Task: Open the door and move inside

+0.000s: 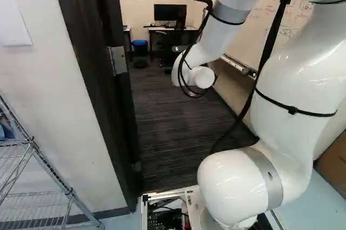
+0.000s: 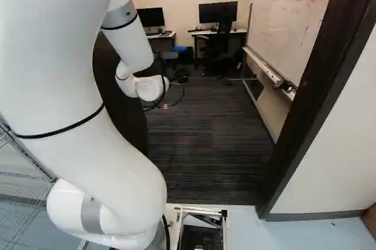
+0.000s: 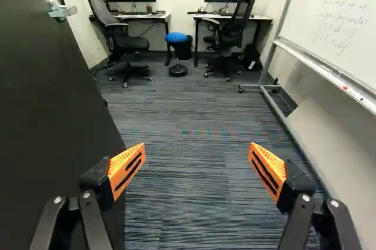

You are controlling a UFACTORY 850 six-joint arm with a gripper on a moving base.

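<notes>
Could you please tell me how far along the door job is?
The door already stands open, its handle ungripped. In hand: the arm reaches through the doorway, jaws apart and holding nothing. Left to do, it seems: driving inside, as the base sits short of the carpet.

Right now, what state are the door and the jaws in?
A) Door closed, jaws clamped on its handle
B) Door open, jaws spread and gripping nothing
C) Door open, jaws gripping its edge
B: the door stands open, with carpet showing beyond the doorway, and the jaws stand wide apart, the lever handle ahead of them, ungripped.
</notes>
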